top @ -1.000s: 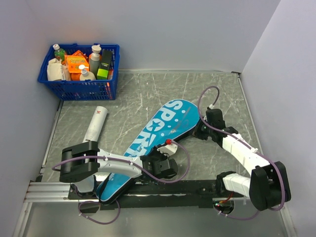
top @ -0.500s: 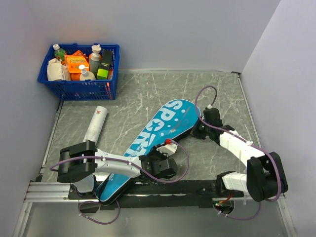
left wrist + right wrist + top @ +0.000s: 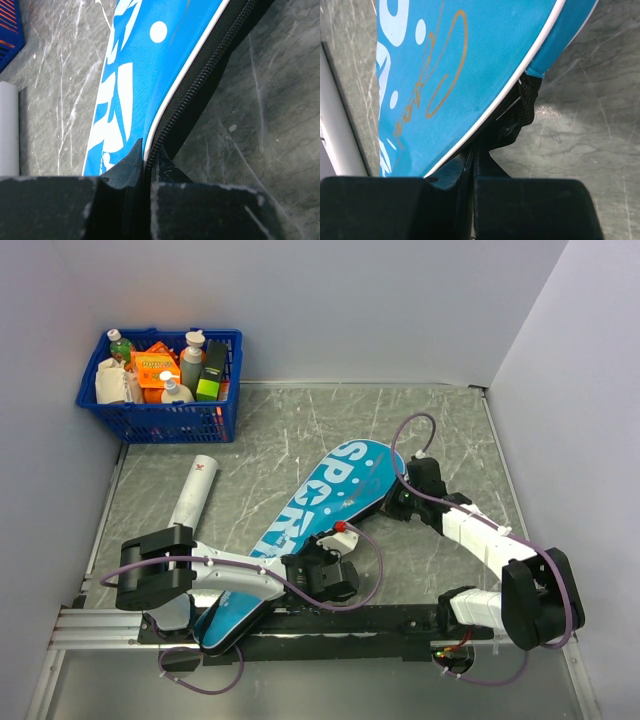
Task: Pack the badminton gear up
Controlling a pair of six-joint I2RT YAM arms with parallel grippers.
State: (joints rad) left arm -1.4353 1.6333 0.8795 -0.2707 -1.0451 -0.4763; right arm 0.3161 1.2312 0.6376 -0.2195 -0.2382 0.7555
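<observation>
At the near edge, the left gripper [image 3: 325, 575] has its jaws pressed together on the black zipper edge of the teal racket-shaped fabric cover [image 3: 330, 502], about halfway along the right side of the cover. In the left wrist view the two fingertips [image 3: 134, 159] pinch the white piping and the zipper [image 3: 200, 85] between them.

The cover lies flat on the grey marbled table [image 3: 300, 430]. Its long axis goes diagonally: the narrow handle end is near-left, partly under the left arm, and the wide head end points far-right. The word "SPORT" runs along this axis.

The right gripper [image 3: 400, 502] is narrowly closed on the dark edge at the right side of the head end.

Left of the cover lies a long white tube [image 3: 195, 490], pointing far and slightly right. In the far-left corner stands a blue plastic basket [image 3: 160, 420] with bottles and boxes.
</observation>
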